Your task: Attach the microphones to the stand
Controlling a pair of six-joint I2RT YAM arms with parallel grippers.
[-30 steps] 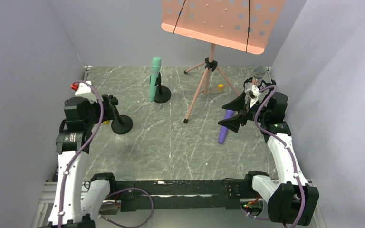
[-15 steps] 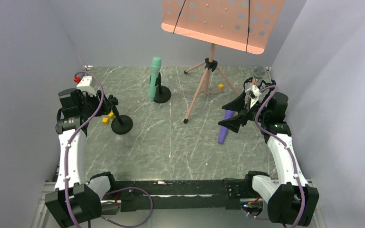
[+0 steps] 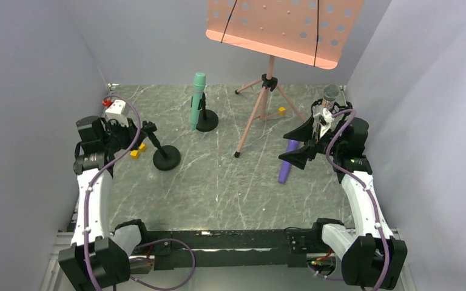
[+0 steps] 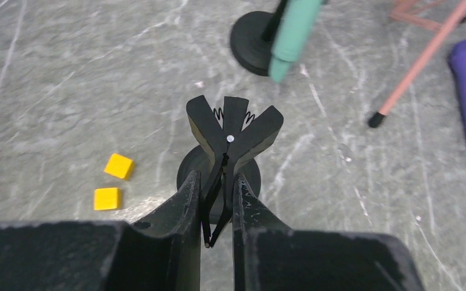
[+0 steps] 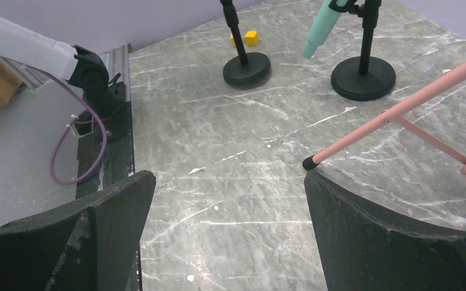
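Grey-green marbled counter [image 3: 218, 182], plain lavender walls on three sides. A pink music stand [image 3: 282, 27] has its tripod at the far edge.

My left tool [image 4: 216, 182] sits near the left edge, fingers pressed together on the tail of the black clip [image 4: 233, 130] that tops the empty stand [image 3: 166, 156]. Two yellow cubes [image 4: 119, 165] lie just beside its round base.

My right tool [image 5: 227, 182] is near the right edge, fingers wide apart, nothing between them.

The mint green microphone [image 3: 197, 100] hangs tilted in the clip of a second black stand [image 3: 207, 120] toward the far edge, well apart from both tools. The purple microphone [image 3: 288, 160] lies flat by the right tool, its far end covered by it from above. The silver-pink microphone [image 3: 326, 103] rises behind the right arm; its lower body is hidden, so I cannot tell what holds it.
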